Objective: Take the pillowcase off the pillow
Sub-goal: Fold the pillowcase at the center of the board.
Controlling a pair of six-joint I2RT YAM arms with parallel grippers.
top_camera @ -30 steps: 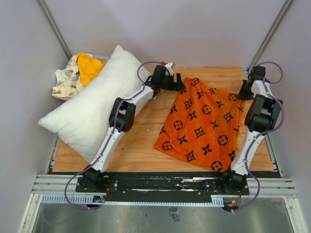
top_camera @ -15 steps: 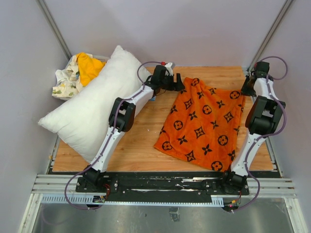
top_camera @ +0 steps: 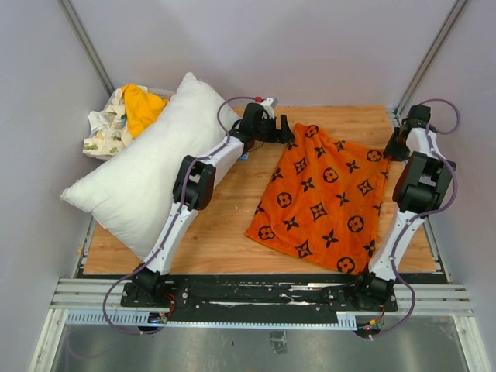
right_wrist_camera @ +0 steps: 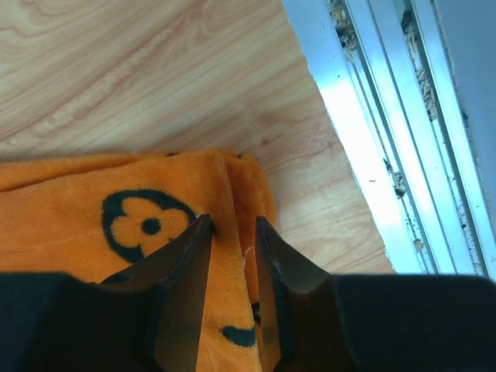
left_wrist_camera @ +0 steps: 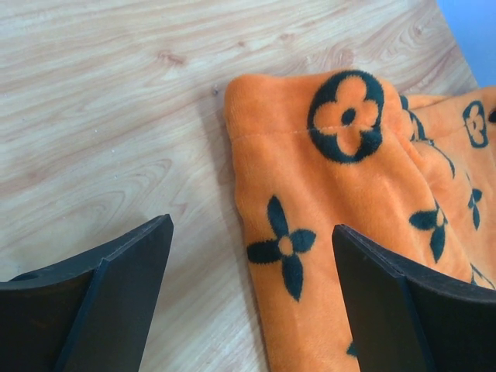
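The pillowcase (top_camera: 325, 198) lies spread flat on the right half of the table (top_camera: 225, 232), apart from the pillow (top_camera: 147, 174). The pillow lies slantwise along the table's left side, its far end toward the top middle of the frame. Behind it, in the upper-left corner, sits a heap of cloths (top_camera: 120, 116). The left gripper (top_camera: 285, 133) hangs over the pillowcase's far left corner. The right gripper (top_camera: 390, 149) is at its far right corner, near the rail (right_wrist_camera: 372, 155) along the table's right edge.
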